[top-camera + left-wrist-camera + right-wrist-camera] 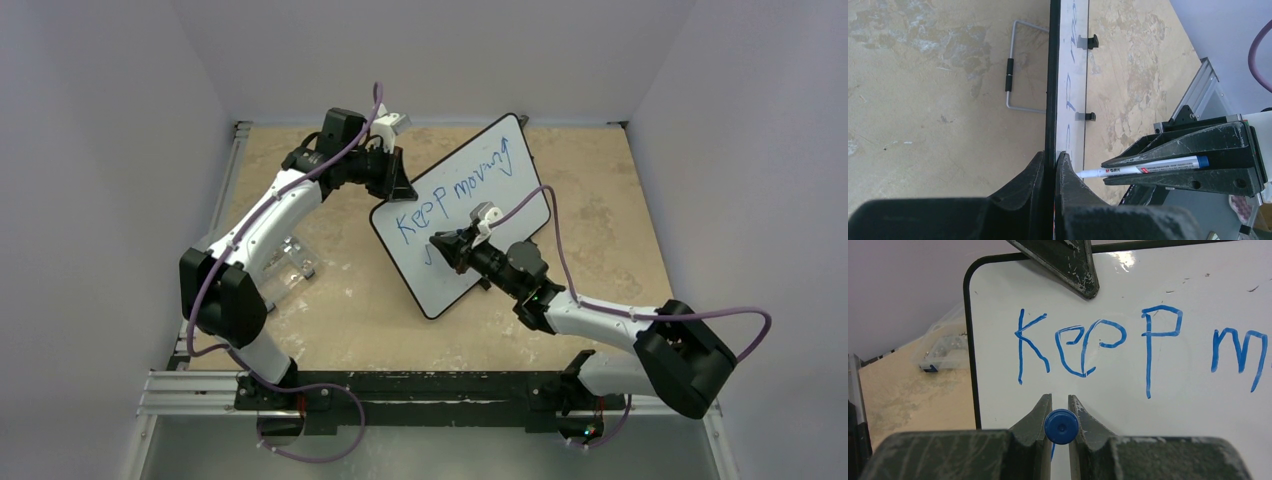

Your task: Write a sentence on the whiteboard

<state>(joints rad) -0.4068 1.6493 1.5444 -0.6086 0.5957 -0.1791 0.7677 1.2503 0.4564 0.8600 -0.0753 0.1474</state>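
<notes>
The whiteboard (500, 215) stands tilted on the table, black-rimmed, with the sentence (455, 192) in blue reading "Keep moving". My left gripper (398, 185) is shut on the board's upper left edge, and the left wrist view shows the rim pinched between its jaws (1054, 161). My right gripper (445, 250) is shut on a white marker (1143, 169) with a blue end cap (1061, 426). The marker's tip touches the board below "Keep" (1073, 347), where a short blue stroke begins a second line. The tip itself is hidden in the right wrist view.
A clear plastic container (285, 265) sits left of the board near the left arm. A bent metal wire stand (1015, 65) lies behind the board. An aluminium rail (420, 395) runs along the near edge, and grey walls close in three sides.
</notes>
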